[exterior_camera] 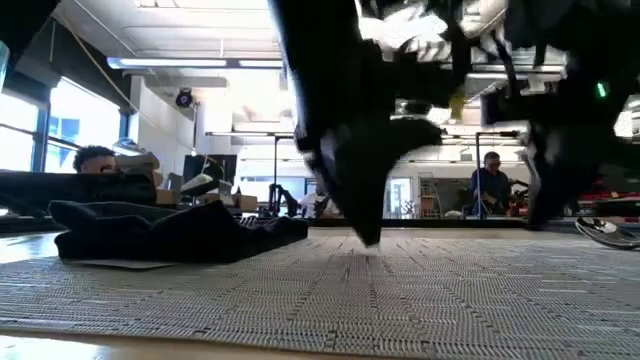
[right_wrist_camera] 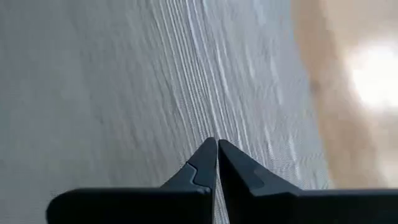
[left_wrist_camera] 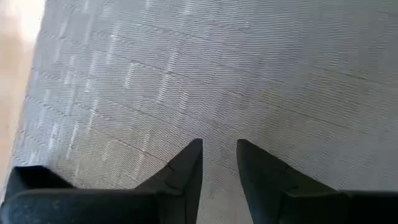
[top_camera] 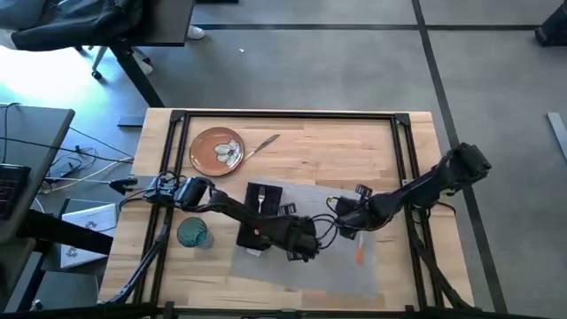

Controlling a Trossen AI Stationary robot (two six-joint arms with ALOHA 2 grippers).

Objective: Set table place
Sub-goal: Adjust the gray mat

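The grey placemat [top_camera: 319, 266] lies on the light-wood table [top_camera: 354, 142], near its front edge. A black napkin [top_camera: 259, 232] lies on the mat's left part with a fork [top_camera: 261, 200] on it. An orange-handled piece of cutlery [top_camera: 361, 254] lies on the mat's right part. The orange-brown plate [top_camera: 217, 151] and a knife [top_camera: 263, 145] sit at the far left, and the teal glass [top_camera: 193, 233] stands left of the mat. My left gripper [left_wrist_camera: 219, 144] is open low over the mat's middle. My right gripper [right_wrist_camera: 217, 142] is shut just above the mat, beside the orange handle. My left gripper points steeply down at the bare placemat [exterior_camera: 372, 262]. In the low view its fingertip [exterior_camera: 368, 236] reaches down to the mat's surface, but I cannot tell whether it touches. My right gripper holds nothing between its fingers, and I cannot tell whether it touches the mat.
Black frame bars [top_camera: 403, 168] run along the table's edges. The bunched napkin [exterior_camera: 170, 232] rises above the mat close to the left arm. A silver utensil end [exterior_camera: 608, 232] lies on the mat. Bare wood lies between the plate and the table's far right corner.
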